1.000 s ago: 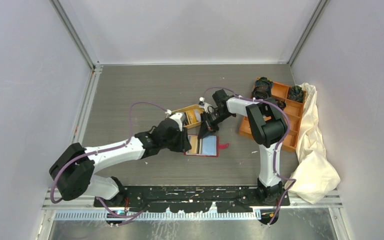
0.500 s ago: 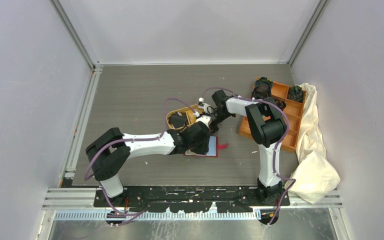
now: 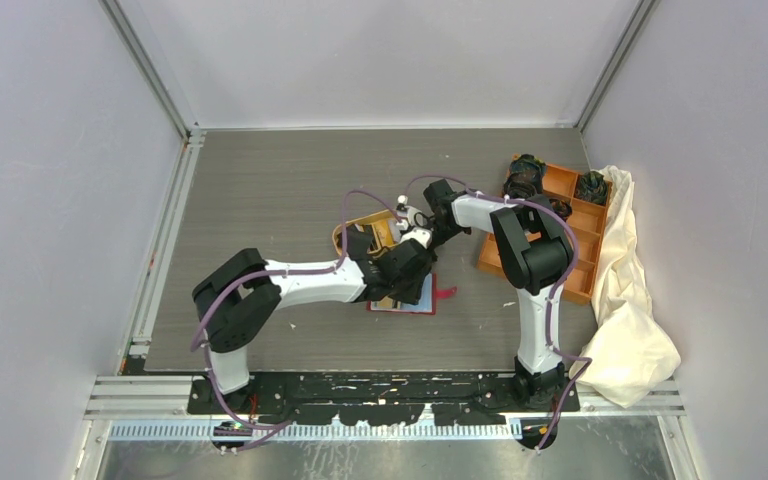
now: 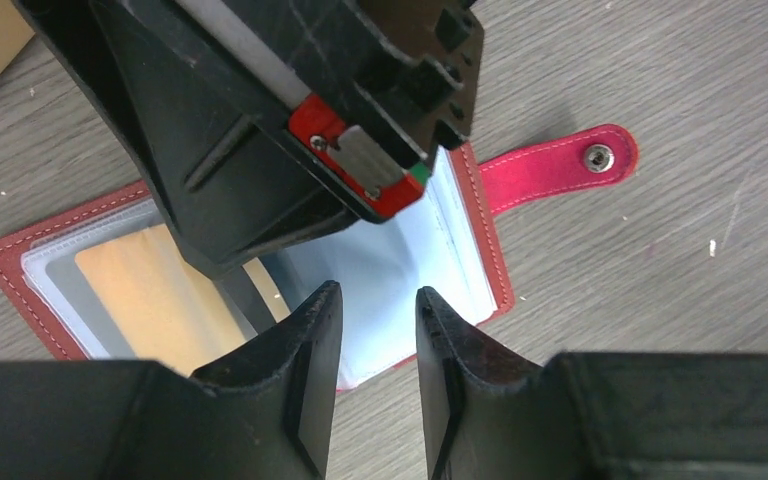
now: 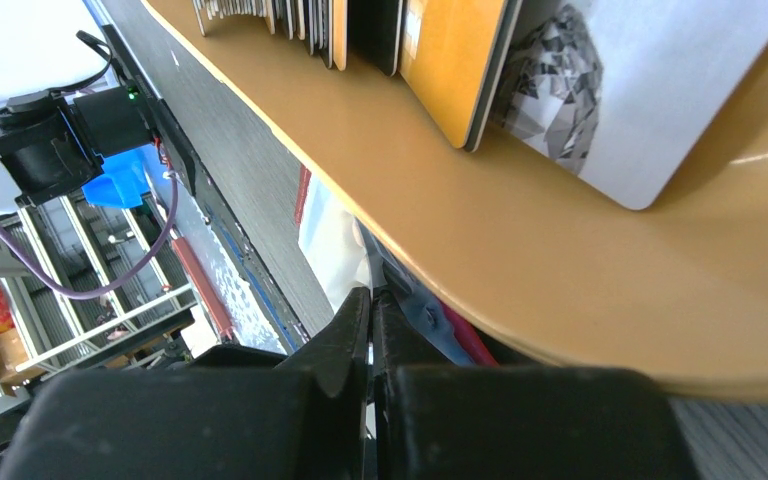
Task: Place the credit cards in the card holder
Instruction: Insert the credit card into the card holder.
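Lying open, the card holder (image 4: 390, 270) shows one yellowish card (image 4: 160, 300) sleeved; more credit cards (image 5: 450, 60) wait in the tray (image 5: 520, 250). Left jaws narrowly parted, empty; right jaws closed.

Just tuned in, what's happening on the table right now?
The red card holder lies open on the table, a yellowish card already in one sleeve. The left gripper hovers over it, jaws apart and empty. The right gripper, shut, hangs over the holder next to the orange tray, where more credit cards stand. Whether it pinches a card is unclear.
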Robot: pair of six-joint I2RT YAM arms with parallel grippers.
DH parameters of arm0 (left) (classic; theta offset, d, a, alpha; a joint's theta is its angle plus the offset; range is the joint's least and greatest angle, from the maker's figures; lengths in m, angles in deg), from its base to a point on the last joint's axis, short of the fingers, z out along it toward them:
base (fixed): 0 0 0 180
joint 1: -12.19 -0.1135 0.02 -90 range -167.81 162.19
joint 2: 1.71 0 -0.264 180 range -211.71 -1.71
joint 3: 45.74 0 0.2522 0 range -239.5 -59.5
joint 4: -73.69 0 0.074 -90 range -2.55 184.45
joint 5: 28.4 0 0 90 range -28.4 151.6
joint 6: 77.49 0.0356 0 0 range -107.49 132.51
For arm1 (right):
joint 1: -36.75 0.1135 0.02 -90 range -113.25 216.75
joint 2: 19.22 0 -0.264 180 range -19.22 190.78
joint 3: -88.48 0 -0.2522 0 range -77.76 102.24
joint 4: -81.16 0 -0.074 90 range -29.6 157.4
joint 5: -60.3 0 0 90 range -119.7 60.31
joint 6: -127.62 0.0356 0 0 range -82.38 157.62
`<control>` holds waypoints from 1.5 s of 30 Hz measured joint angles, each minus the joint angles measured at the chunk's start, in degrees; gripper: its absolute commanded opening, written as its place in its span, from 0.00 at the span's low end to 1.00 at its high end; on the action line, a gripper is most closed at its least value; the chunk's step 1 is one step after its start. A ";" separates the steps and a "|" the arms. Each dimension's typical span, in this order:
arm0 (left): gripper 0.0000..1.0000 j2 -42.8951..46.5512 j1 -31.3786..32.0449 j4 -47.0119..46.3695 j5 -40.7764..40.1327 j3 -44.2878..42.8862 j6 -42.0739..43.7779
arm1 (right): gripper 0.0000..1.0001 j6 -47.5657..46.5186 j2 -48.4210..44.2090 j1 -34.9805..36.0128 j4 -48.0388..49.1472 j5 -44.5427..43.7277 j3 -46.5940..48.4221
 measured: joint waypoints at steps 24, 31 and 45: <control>0.46 -1.27 -0.96 3.37 -6.03 -1.01 2.49 | 0.34 -1.79 0.11 -0.55 -1.18 -1.77 0.96; 0.45 -0.90 -1.36 3.34 -5.25 -0.74 4.24 | 0.41 -2.71 0.11 -0.96 -2.47 -1.73 1.22; 0.45 22.47 -2.60 -4.68 -1.11 16.94 6.75 | 0.38 -10.88 -4.92 -3.06 -6.95 -2.54 1.22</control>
